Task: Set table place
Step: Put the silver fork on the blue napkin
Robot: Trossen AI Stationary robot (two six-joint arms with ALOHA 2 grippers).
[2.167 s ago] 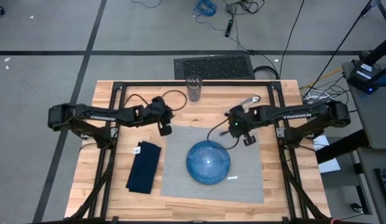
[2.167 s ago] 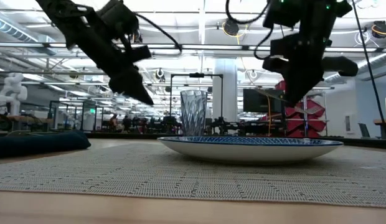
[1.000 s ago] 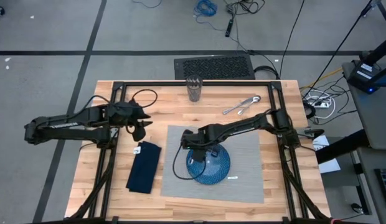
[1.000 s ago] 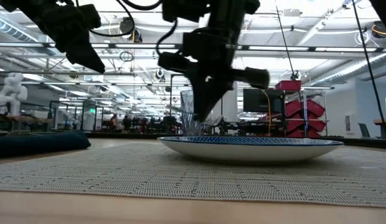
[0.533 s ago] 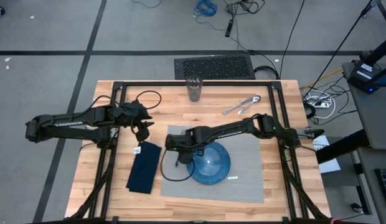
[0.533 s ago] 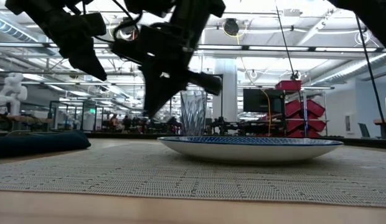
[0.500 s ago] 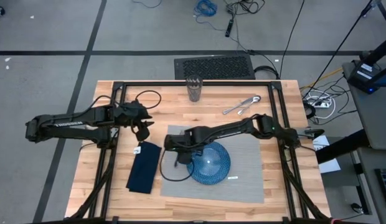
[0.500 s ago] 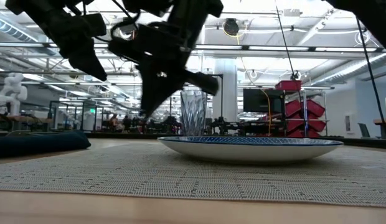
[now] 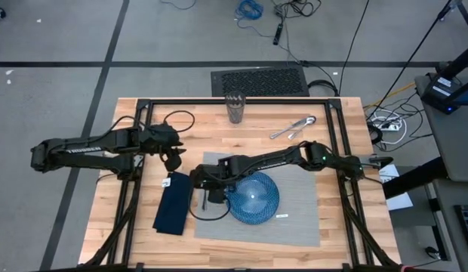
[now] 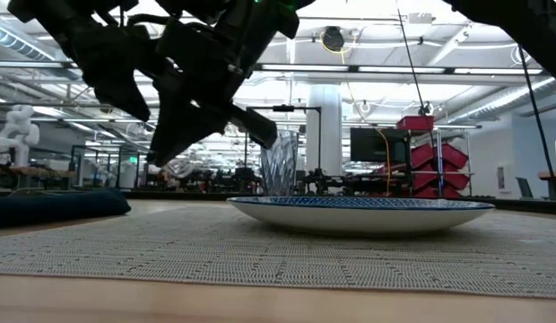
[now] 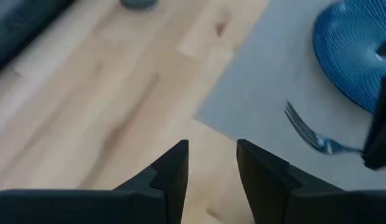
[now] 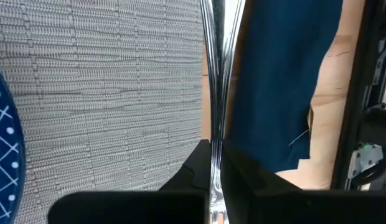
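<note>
From above, the setting is looking partly done: the grey placemat (image 9: 258,199) is lying on the table (image 9: 136,234) toward its near edge with the blue plate (image 9: 253,198) sitting on it, the navy napkin (image 9: 174,203) is lying on bare wood just off the mat's left edge, while the glass (image 9: 235,107) is standing at the far edge and two pieces of cutlery (image 9: 293,128) are waiting toward the far right corner, so those probably remain to be placed. The right gripper (image 9: 206,183) is reaching across to the mat's left edge, between plate and napkin; the left gripper (image 9: 172,156) is hovering over wood beyond the napkin. From table height, both grippers are hanging above the mat's left side, clear of the surface. The left wrist view is showing that arm's fingers (image 11: 174,168) standing narrowly parted with nothing between them, and a fork (image 11: 308,135) held out over the mat's corner near the plate. The right wrist view is showing the right gripper (image 12: 213,163) clamping shut on that fork's handle, its length running along the boundary between mat and napkin.
</note>
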